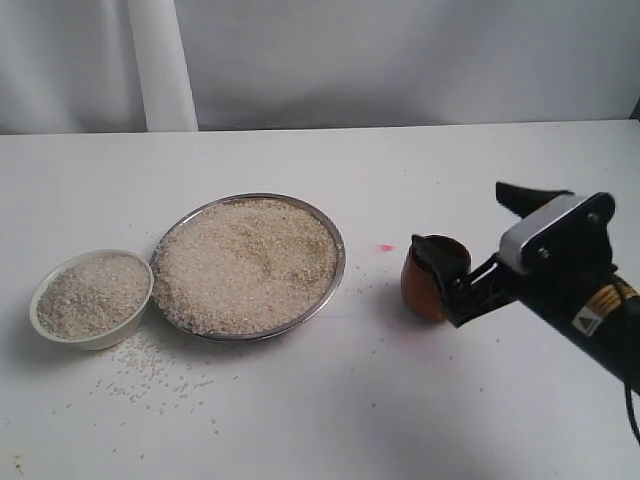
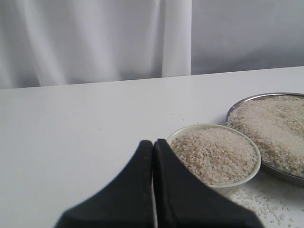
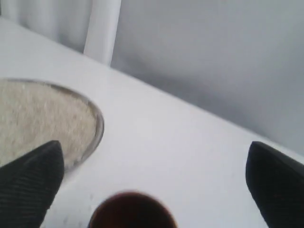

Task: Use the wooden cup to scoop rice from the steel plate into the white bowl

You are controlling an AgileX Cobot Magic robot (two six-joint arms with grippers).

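The wooden cup [image 1: 422, 285] stands upright on the table [image 1: 480, 400], mouth up and long axis vertical, below and beyond the spread fingers [image 3: 33, 180] of the right gripper [image 3: 153, 154], which grasp nothing. One fingertip overlaps its rim, contact unclear; the other is well apart. Ahead of the fingertips, bare table separates the cup from the rim of the steel plate [image 1: 343, 262], heaped with rice [image 1: 245, 260]. The right arm slants in low from the right. The left gripper [image 2: 153, 142] is clenched, fingers pressed together, the white bowl [image 1: 95, 343] just past their tips.
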